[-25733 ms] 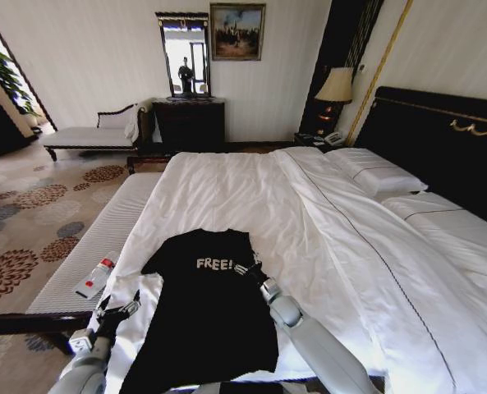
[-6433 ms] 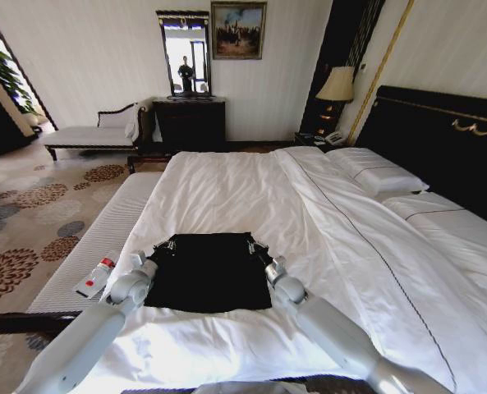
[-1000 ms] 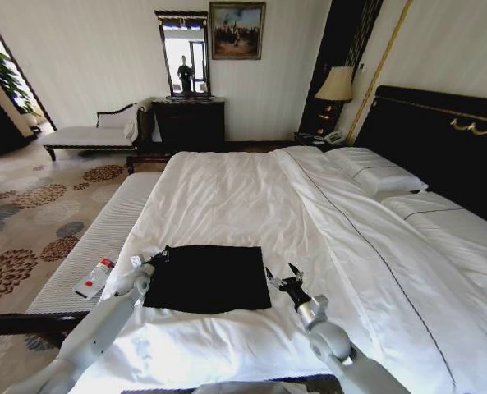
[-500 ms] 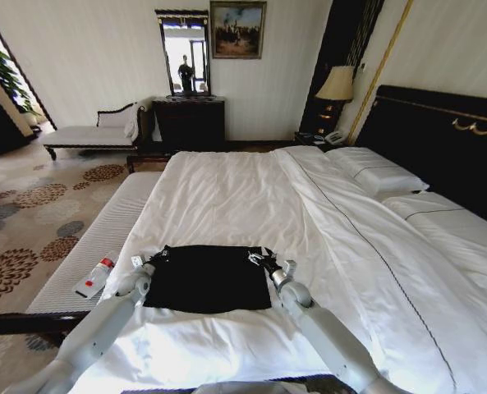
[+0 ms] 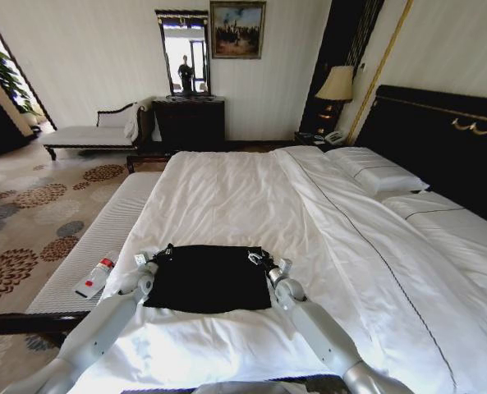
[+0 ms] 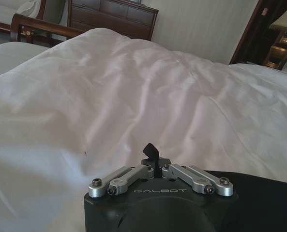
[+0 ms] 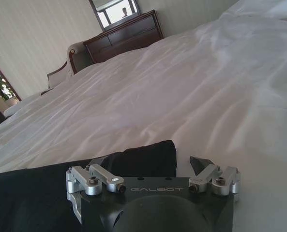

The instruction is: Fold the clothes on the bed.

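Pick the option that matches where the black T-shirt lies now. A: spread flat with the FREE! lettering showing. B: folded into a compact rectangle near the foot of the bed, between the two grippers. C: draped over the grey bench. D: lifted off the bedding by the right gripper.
B: the T-shirt lies as a folded dark rectangle on the white bedding, with the left gripper and right gripper at its far corners.

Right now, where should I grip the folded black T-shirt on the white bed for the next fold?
Probably the black T-shirt by its two far corners, each gripper from its own side: left gripper and right gripper already sit there, and the cloth lies flat on the white bed.
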